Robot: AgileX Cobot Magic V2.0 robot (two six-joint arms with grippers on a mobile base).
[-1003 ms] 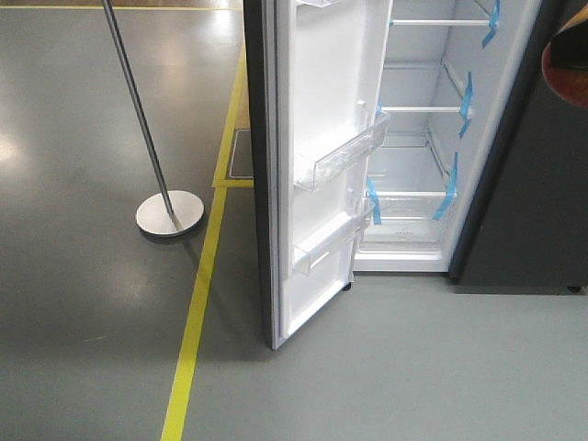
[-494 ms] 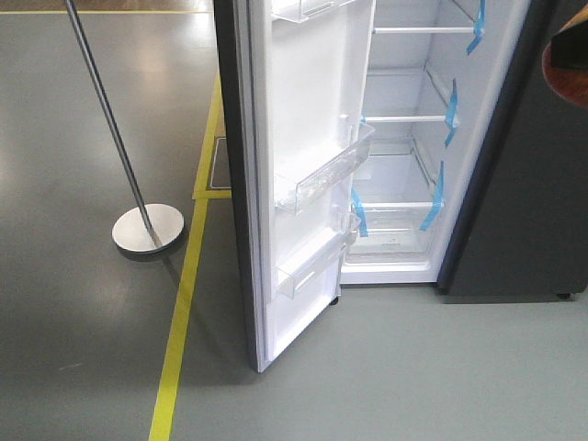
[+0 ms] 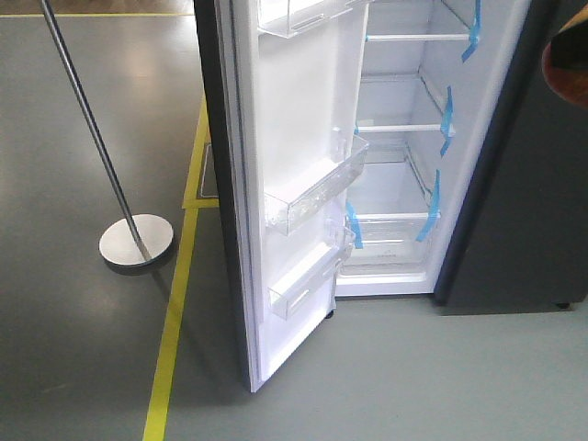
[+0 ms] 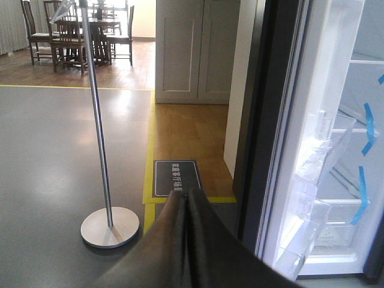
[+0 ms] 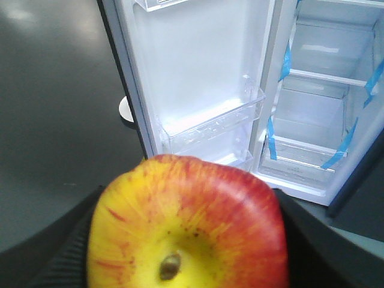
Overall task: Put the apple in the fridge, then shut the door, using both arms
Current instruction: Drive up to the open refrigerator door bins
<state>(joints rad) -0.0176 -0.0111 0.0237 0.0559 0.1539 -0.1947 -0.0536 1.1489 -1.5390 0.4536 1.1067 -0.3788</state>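
**Exterior front-facing view.** Shows the fridge (image 3: pixel 390 96) open, with white interior, glass shelves (image 3: pixel 404 127) and blue tape strips (image 3: pixel 446 110) along the right inner wall. Presents the door (image 3: pixel 303 119) swung wide toward the camera, dark outer edge at left, white lining carrying clear plastic bins (image 3: pixel 317 188) at three heights. Places a metal stand (image 3: pixel 136 243), slanted pole on a round base, on the grey floor (image 3: pixel 83 367) left of the door, beyond a yellow floor line (image 3: pixel 170 340). Catches the apple (image 3: pixel 565 57) only as a blurred red-orange patch at the far right edge, outside the cabinet.

**Left wrist view.** Shows the left gripper (image 4: pixel 189 201) clenched, dark fingers (image 4: pixel 171 240) pressed together along a central seam, grasping nothing. Sets it low in the frame, left of the door's dark outer edge and apart from it. Includes the stand to the left, a black floor sign (image 4: pixel 177 178) with white characters, a white panelled cupboard (image 4: pixel 192 51) behind, and dining chairs (image 4: pixel 72 33) on wooden flooring in the far background.

**Right wrist view.** Fills the lower frame with the apple, red over yellow, shiny, stem or calyx end toward the lens. Shows the right gripper (image 5: pixel 187 252) grasping the apple, dark fingers (image 5: pixel 48 258) flanking it on both sides. Locates the apple in front of the open fridge, not yet inside, with the door bins and taped shelves behind it.
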